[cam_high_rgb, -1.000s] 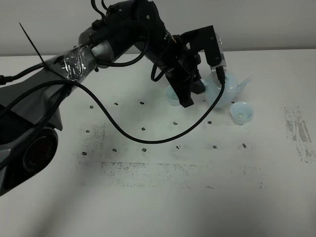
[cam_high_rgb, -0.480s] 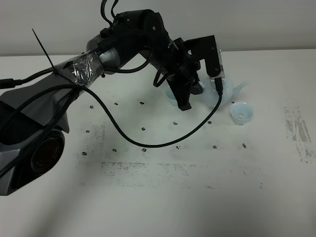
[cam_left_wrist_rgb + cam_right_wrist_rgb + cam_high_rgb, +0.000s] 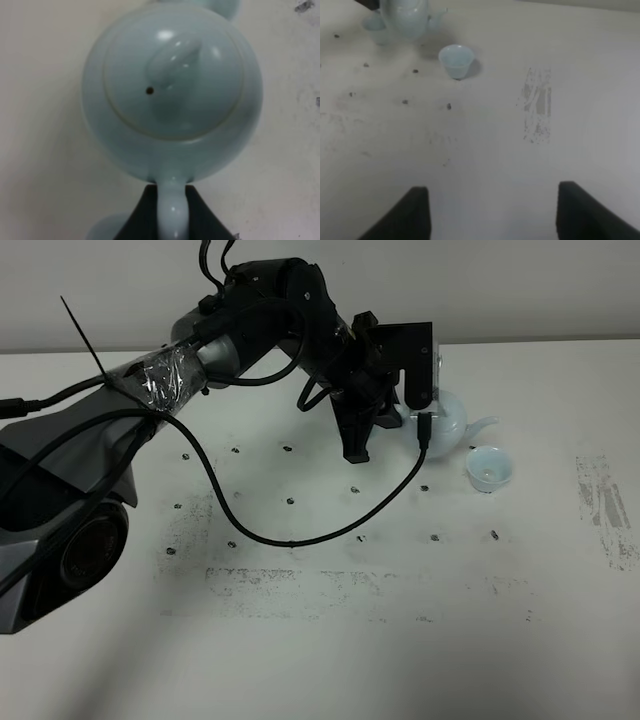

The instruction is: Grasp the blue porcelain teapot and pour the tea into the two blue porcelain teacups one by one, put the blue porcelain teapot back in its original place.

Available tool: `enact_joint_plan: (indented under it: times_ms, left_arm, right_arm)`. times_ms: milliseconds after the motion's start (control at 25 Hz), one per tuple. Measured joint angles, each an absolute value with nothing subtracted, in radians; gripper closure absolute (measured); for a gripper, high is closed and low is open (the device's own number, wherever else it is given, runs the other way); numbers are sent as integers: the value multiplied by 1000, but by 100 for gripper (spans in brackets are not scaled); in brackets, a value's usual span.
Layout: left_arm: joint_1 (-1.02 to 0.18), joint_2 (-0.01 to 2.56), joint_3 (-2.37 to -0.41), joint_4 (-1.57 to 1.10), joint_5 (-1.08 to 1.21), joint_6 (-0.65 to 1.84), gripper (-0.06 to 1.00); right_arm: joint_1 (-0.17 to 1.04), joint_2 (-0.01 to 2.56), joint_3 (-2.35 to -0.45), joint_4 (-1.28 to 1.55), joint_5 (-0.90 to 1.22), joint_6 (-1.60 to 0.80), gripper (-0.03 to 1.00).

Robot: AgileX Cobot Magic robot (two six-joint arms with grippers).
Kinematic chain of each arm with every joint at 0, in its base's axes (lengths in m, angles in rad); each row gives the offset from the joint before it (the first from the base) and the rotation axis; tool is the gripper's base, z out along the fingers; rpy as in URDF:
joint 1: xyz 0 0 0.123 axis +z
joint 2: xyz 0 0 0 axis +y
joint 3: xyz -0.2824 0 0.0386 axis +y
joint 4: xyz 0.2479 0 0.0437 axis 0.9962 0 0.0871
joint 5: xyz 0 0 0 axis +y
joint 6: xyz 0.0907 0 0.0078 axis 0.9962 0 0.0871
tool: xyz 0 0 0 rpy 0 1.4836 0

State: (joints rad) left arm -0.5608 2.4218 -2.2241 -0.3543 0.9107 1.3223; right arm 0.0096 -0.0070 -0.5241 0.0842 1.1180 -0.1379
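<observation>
The blue porcelain teapot (image 3: 452, 418) is at the back right of the table, roughly level, its spout pointing right. My left gripper (image 3: 412, 418) reaches across and is shut on the loop handle; the left wrist view shows the teapot (image 3: 172, 90) from above with the left gripper (image 3: 172, 214) clamping the handle. One teacup (image 3: 489, 468) stands just right of and in front of the spout. The other teacup (image 3: 375, 22) sits on the teapot's opposite side, hidden by the arm in the high view. My right gripper (image 3: 495, 215) is open over bare table, well short of the nearer teacup (image 3: 456, 60).
The white table (image 3: 320, 640) carries small black dot marks and a grey scuffed patch (image 3: 600, 505) at the right. A black cable (image 3: 300, 535) from the left arm loops low over the middle of the table.
The left arm has drawn back slightly to the left. The teapot has tipped a little toward the right teacup, and its spout has dropped to level.
</observation>
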Motion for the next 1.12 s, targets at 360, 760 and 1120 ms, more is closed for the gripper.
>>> enact_joint_plan:
  times_ms: [360, 760, 1120]
  left_arm:
    - [-561, 2422, -2224, -343, 908, 1375, 94]
    - [-563, 2422, -2224, -336, 815, 1495, 94]
    - [-581, 2427, -2224, -328, 755, 1646, 94]
  right_arm:
    - [10, -7, -524, 83, 1118, -134, 45]
    - [10, -7, -524, 83, 1118, -134, 45]
    - [10, -7, -524, 83, 1118, -133, 45]
